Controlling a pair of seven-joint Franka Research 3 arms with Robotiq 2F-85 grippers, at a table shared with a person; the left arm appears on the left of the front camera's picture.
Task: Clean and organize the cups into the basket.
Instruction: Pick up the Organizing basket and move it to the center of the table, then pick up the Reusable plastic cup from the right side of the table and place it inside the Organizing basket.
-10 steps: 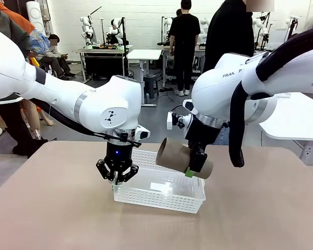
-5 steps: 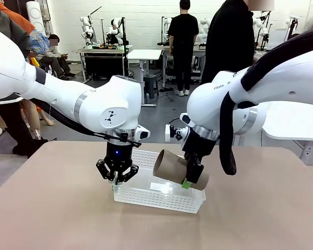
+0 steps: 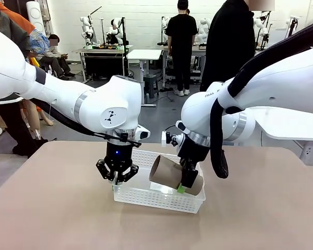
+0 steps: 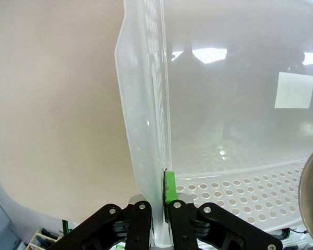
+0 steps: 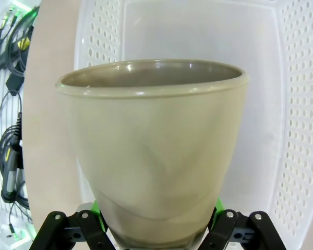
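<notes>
The left gripper (image 3: 116, 181) is fully closed and pinched on the side wall of the shallow rectangular white plastic lattice basket (image 3: 157, 198). The grip point is seen at the basket's 8 o'clock corner in the front view. In the left wrist view one green pad (image 4: 169, 187) is pressed flat on the wall's inner face, with the wall clamped between the fingers.

The right gripper (image 3: 184, 183) is held partly open and closed around the base end of a tall tapered tan-brown matte plastic cup (image 3: 167, 174). Green pads are seen on both sides of the base in the right wrist view.

The cup is carried on its side, mouth toward 9 o'clock and base toward 3 o'clock. It is placed low over the basket's 3 o'clock half. Contact with the basket floor cannot be told. The inside of the cup is seen as glossy and the outside as matte.

A white rectangular sticker (image 4: 295, 90) is stuck on the basket floor. The basket is set on a beige table (image 3: 52, 213). The cup is flanked by the perforated basket walls in the right wrist view. The left gripper is at the cup's 9 o'clock, apart from it. A black cable loop (image 3: 217, 153) is hung from the right arm at the cup's 2 o'clock. A person in black (image 3: 232, 47) is stood at 12 o'clock, beyond the table's far edge.
</notes>
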